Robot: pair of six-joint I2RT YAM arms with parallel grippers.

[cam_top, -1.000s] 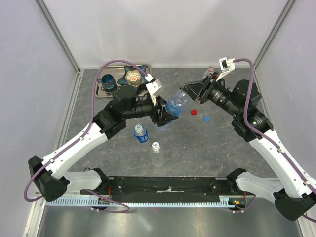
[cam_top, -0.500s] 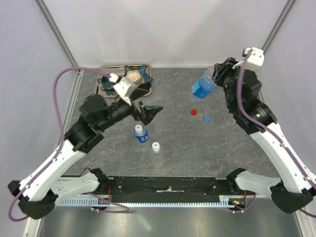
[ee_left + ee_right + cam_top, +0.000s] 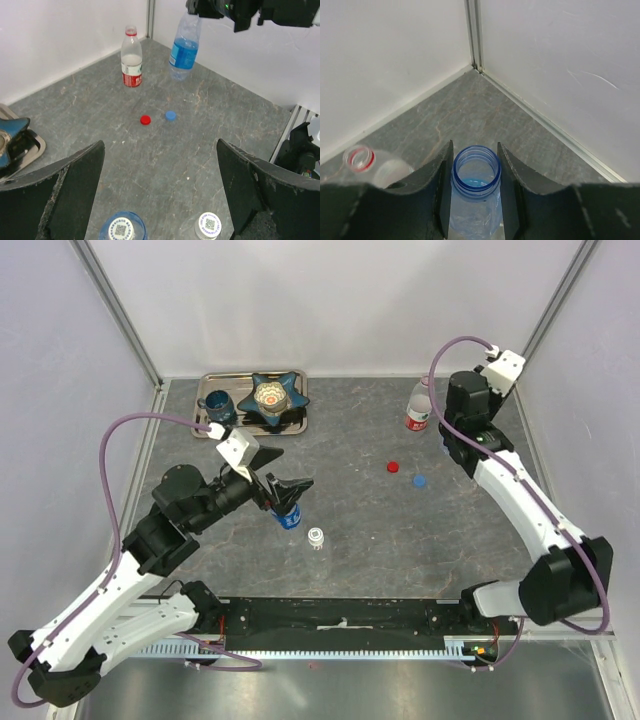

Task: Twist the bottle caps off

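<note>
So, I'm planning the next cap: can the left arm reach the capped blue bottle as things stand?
Likely yes: the left tool is open and empty, hovering above the capped blue bottle, with nothing between them.

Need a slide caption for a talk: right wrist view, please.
Right gripper clamps an uncapped blue bottle by its neck, beside a second open bottle, near the table corner.

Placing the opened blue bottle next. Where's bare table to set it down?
Bare: far strip between tray and red-labelled bottle; near-right table, this side of red cap and blue cap. Crowded: around left hand, capped blue bottle and tiny bottle.
</note>
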